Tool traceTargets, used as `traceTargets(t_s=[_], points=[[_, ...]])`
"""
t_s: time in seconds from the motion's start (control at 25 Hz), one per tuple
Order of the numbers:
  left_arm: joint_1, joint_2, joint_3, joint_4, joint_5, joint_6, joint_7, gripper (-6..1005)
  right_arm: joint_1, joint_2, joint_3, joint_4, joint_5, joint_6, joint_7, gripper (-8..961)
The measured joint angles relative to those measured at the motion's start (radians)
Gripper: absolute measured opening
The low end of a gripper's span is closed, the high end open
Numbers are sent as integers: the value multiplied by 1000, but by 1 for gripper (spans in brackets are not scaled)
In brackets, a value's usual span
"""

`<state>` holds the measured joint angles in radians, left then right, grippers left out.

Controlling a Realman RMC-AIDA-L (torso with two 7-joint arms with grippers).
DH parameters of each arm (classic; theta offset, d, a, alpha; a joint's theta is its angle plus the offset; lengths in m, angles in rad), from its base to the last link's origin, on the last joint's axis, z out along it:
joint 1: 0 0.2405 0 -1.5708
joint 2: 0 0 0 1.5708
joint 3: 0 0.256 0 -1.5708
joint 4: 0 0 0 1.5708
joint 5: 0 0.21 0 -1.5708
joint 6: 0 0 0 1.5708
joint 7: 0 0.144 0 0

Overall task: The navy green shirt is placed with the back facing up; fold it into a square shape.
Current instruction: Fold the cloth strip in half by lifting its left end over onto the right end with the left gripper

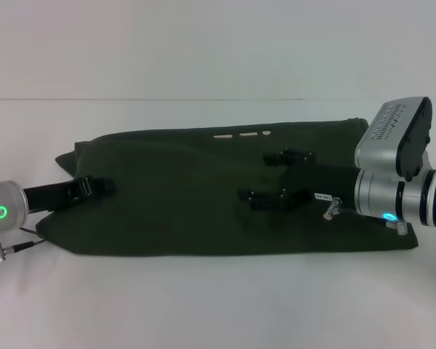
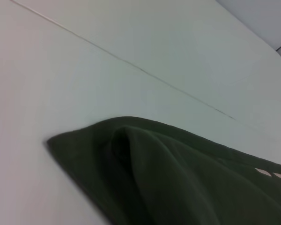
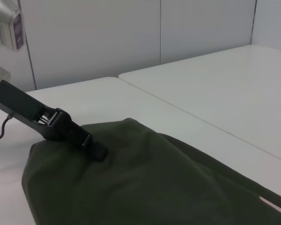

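Green shirt (image 1: pixel 182 196) lies under left gripper (image 1: pixel 102 185) tips.

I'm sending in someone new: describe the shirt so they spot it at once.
On the white table, between the left gripper and the right gripper, lies the dark olive-green knit shirt, folded into a long band. It is the only cloth there, far larger than either black gripper.

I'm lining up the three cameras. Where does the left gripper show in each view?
Head view: the left gripper lies on the left end of the navy green shirt.
Left wrist view: not in it; only the shirt and the table.
Right wrist view: at the shirt's far end.
Shared landmark: the row of pale slots along the shirt's edge.
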<state>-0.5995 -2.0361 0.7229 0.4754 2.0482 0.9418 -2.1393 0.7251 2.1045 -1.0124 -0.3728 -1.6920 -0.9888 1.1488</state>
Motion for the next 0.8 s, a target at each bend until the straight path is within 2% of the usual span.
traceTargets(t_s=[0.16,0.28,0.44,0.6,0.68,0.8], points=[[-4,3,11,0,0,-2,6,242,0,0,0,0,0,-1,-1,947],[-5,9,12,-1,0,-5,6,195,0,0,0,0,0,-1,0,947],[-5,30,12,-9,5,-4,3,148,0,0,0,0,0,-1,0,947],[-1,73,12,-12,35,12,-20,147,1,0,0,-3,0,-2,0,947],[7,106,5,-12,56,25,-42,146,1,-1,0,-3,0,-2,0,947],[24,140,-20,2,92,46,-70,145,0,-1,0,-1,0,1,0,947]])
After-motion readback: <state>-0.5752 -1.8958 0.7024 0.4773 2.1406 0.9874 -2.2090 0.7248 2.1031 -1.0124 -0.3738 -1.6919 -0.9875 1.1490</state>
